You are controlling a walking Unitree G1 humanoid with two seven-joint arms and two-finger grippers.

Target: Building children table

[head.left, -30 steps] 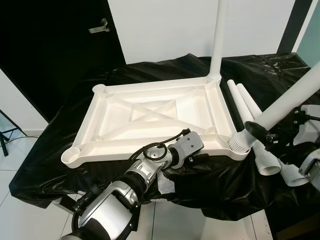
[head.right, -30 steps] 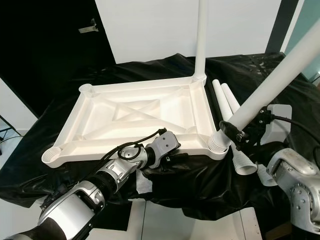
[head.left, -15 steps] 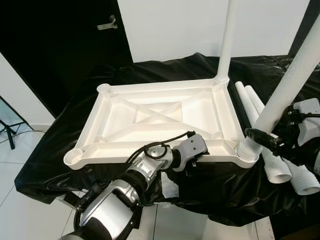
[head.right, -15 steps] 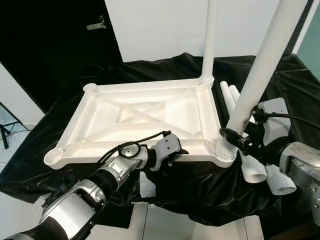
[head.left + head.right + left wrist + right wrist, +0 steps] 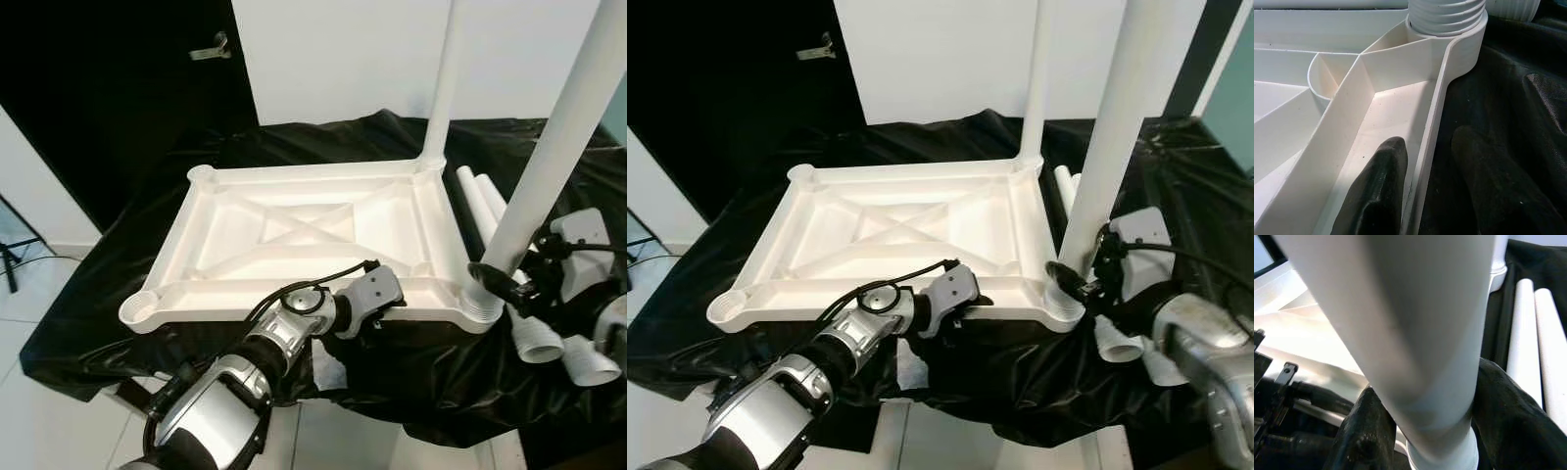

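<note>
The left gripper (image 5: 1425,196) straddles the tabletop (image 5: 304,220) rim at 6 o'clock; the right gripper (image 5: 1422,431) clamps a leg (image 5: 563,137) at 4 o'clock.

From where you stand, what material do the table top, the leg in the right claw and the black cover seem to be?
Table top: probably moulded plastic, matte white, with cast ribs underneath. Leg: apparently the same white plastic, smooth, with a ridged end. Black cover: thin glossy film, likely plastic sheeting; it wrinkles and shines. Right claw grips the leg.
</note>
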